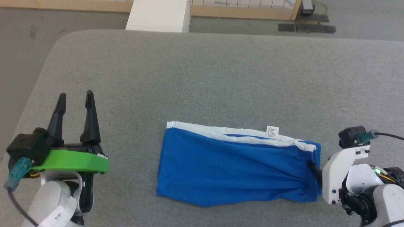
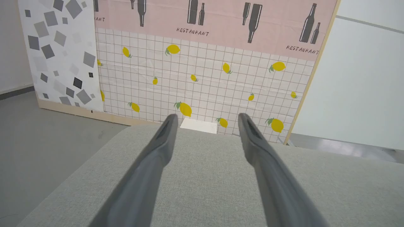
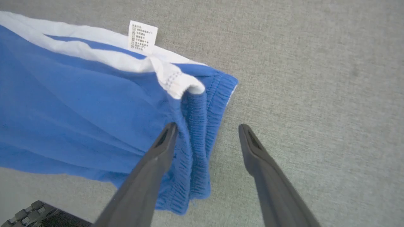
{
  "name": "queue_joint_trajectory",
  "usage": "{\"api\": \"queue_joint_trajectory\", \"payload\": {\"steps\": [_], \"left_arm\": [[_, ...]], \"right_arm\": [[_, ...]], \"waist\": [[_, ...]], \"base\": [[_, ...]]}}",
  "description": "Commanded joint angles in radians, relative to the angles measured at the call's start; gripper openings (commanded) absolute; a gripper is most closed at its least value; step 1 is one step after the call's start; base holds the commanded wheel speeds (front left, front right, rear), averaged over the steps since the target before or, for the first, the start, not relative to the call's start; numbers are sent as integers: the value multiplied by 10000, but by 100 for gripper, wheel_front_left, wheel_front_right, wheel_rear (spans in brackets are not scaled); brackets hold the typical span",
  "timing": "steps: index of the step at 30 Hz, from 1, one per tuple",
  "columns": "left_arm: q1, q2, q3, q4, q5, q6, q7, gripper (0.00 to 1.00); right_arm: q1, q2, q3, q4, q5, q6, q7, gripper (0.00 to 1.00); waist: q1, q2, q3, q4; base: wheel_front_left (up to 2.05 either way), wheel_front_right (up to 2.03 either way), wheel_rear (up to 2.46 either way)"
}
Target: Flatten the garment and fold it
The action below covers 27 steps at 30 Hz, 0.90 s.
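I find the shorts (image 1: 233, 164) lying flat on the grey table (image 1: 202, 78), white stripe (image 1: 221, 132) far side, label (image 1: 272, 131) showing. Right gripper (image 3: 207, 126): fingers spread, gripping nothing, one over the gathered right edge. Left gripper (image 1: 76, 93): spread wide, empty, well apart at the left

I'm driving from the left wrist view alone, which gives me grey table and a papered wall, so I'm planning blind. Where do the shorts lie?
Observer: The garment lies spread on the table, to the right of your left end effector and apart from it.
Operator: And the right end effector?
Observer: The right end effector is open at the garment's right end. One finger is over the gathered blue edge, the other over bare table.
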Motion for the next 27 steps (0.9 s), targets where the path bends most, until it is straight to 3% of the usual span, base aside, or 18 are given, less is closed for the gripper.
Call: {"api": "queue_joint_trajectory", "payload": {"steps": [1,12,14,15,21,27], "left_arm": [[168,-201,233,-333,342,-165,-69,100],[703,-1596,1431,-734,1657,-1216,-76,100],[694,-1741,1553,-663,1854,-1371,-76,100],[684,-1799,1604,-650,1914,-1427,-76,100],[728,-1991,1774,-394,2274,-1703,-77,100],[787,-2058,1775,-108,2522,-1837,-77,100]], "right_arm": [[-243,26,-26,186,-127,-17,-40,100],[-533,59,333,1394,-43,-17,-100,100],[-561,71,456,1545,98,-17,-95,30],[-582,67,497,1588,145,-17,-112,0],[-783,-64,757,1667,351,-17,-273,0],[-1008,-466,380,1648,388,-17,-338,0]], "waist": [[0,0,296,119],[0,0,765,317],[0,0,788,335],[0,0,795,337],[0,0,680,261],[0,0,503,136]], "base": [[0,0,0],[0,0,0],[0,0,0],[0,0,0],[0,0,0],[0,0,0]]}}
